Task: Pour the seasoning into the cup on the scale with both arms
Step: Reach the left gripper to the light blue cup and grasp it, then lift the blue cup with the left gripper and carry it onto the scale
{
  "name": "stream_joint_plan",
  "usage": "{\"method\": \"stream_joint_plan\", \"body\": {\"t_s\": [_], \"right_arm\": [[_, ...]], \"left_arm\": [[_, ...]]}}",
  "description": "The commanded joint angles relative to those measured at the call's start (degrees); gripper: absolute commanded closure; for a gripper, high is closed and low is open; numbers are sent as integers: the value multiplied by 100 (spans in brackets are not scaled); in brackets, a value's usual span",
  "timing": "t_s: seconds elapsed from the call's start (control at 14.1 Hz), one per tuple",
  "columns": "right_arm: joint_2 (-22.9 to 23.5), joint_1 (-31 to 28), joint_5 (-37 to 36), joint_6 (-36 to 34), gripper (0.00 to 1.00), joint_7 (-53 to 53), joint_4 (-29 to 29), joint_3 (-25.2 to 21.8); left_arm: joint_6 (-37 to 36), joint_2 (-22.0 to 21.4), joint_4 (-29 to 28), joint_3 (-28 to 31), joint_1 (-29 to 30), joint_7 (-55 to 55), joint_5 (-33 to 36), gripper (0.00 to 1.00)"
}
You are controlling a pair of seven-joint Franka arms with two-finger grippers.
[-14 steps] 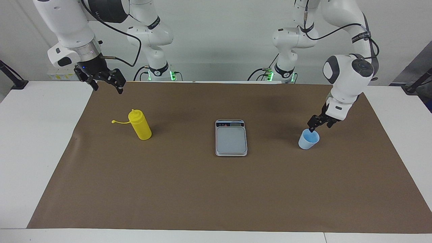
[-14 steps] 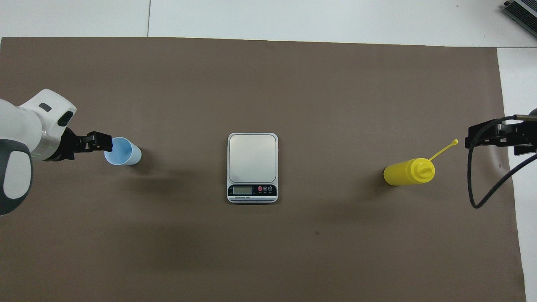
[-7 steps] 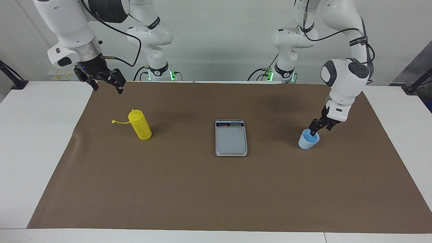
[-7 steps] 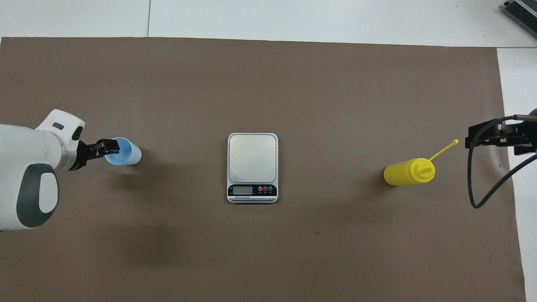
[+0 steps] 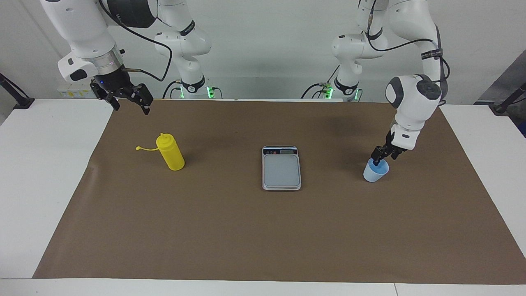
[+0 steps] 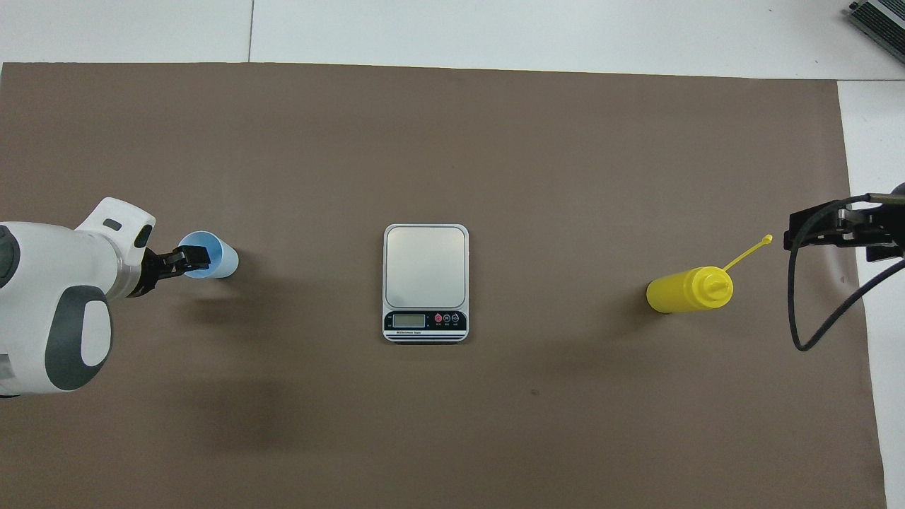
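Brown mat [image 5: 246,230], left gripper [image 5: 379,158] at cup [image 5: 374,172] rim, grip unclear, right gripper [image 5: 128,97] spread, scale [image 5: 281,169] writing unreadable

Matt brown paper sheet [image 5: 230,230] (faintly creased); glossy yellow plastic bottle [image 5: 170,153]; brushed-metal scale [image 6: 425,283].

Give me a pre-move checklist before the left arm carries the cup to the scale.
1. Left claw at the rim of the cup: ok.
2. Left claw shut on the rim: cannot tell.
3. Cup upright on the mat: ok.
4. Plate of the scale bare for the cup: ok.
5. Seasoning bottle upright, untouched, toward the right arm's end: ok.
6. Right claw waiting in the air, away from the scale: ok.
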Motion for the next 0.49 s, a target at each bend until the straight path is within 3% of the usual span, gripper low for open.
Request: {"method": "stream_joint_plan", "body": {"t_s": [0.0,0.07,0.28,0.42], "right_arm": [[-54,-44,-6,-71,0,-121,-13,18],[-54,-44,-6,-71,0,-121,-13,18],[-54,-44,-6,-71,0,-121,-13,18],[-54,-44,-6,-71,0,-121,-13,27]], "left_arm": [[142,-84,-163,25,-67,-138,128,94],[133,-84,-154,25,-67,-121,128,100],[-94,-49,21,8,-102,-191,102,100],[-681,30,494,8,-146,-199,93,100]]}}
